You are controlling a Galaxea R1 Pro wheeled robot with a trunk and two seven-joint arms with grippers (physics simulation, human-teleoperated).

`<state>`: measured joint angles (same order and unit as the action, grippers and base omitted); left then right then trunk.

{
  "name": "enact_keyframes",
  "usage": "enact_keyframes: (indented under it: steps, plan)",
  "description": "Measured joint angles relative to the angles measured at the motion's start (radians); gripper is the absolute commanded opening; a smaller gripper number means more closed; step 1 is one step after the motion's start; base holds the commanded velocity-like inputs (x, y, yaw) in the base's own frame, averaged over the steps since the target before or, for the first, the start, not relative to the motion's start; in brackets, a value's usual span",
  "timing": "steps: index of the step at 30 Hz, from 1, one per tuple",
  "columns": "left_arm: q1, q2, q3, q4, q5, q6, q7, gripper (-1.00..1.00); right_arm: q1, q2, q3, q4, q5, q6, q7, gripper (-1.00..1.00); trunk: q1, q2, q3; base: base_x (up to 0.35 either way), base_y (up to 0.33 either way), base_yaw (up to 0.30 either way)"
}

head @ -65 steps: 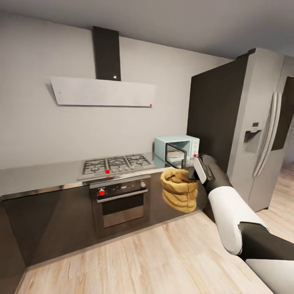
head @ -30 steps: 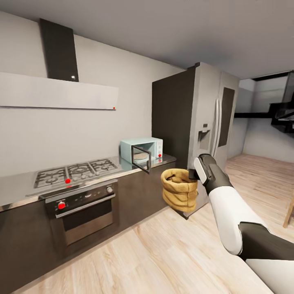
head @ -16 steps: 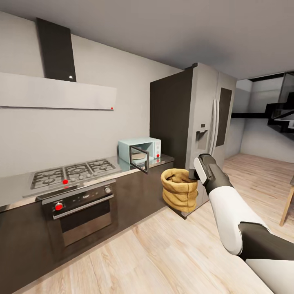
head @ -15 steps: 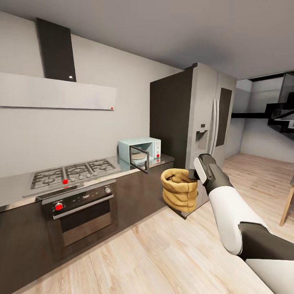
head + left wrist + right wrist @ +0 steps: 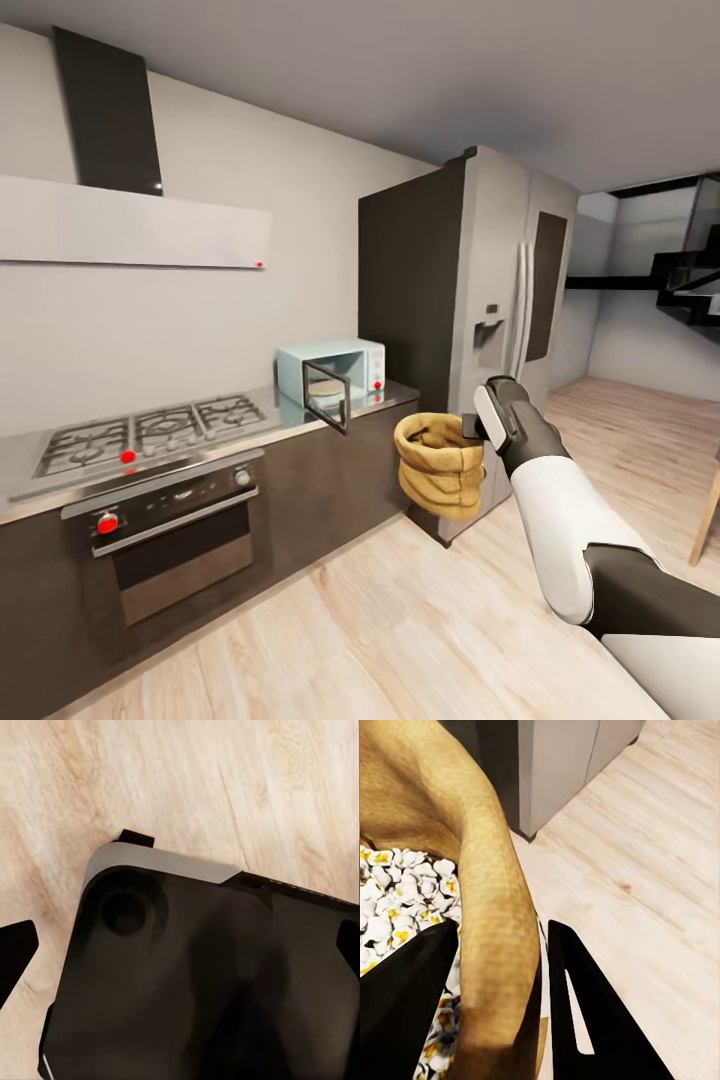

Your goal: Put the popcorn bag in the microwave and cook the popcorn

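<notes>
- I see the popcorn bag (image 5: 439,464) upright in the air over the wood floor (image 5: 400,620), mouth up, off the bench (image 5: 380,398).
- My right jaws (image 5: 499,982) are clamped across its rolled rim, one finger inside, one outside; the sack hangs beside them.
- It is crumpled tan paper; white-and-yellow popcorn (image 5: 401,896) fills it.
- The mint microwave (image 5: 332,372) sits on the glossy bench, door ajar, left of the bag.
- My left jaws are wide open; a dark housing (image 5: 202,982) shows beyond them in that camera.

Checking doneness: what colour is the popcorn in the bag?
White with yellow centres, clearest in the right wrist view.
</notes>
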<state>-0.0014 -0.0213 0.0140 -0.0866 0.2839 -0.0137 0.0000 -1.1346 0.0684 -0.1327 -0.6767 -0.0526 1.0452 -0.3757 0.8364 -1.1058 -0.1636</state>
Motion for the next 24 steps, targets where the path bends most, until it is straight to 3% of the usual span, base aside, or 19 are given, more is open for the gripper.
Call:
enact_keyframes:
  steps: [9,24]
  plan:
    - [0.0,0.0,0.0,0.0,0.0,0.0,0.0,1.0,0.0,0.001,0.001,0.0,0.0,0.0,0.001,-1.0,0.0,0.0,0.0,0.244,-0.192,0.019]
    - [0.0,-0.001,0.0,0.0,0.0,0.0,0.0,1.0,0.0,0.002,0.002,0.0,-0.001,0.0,0.001,-1.0,0.0,0.0,0.0,0.244,-0.192,0.199]
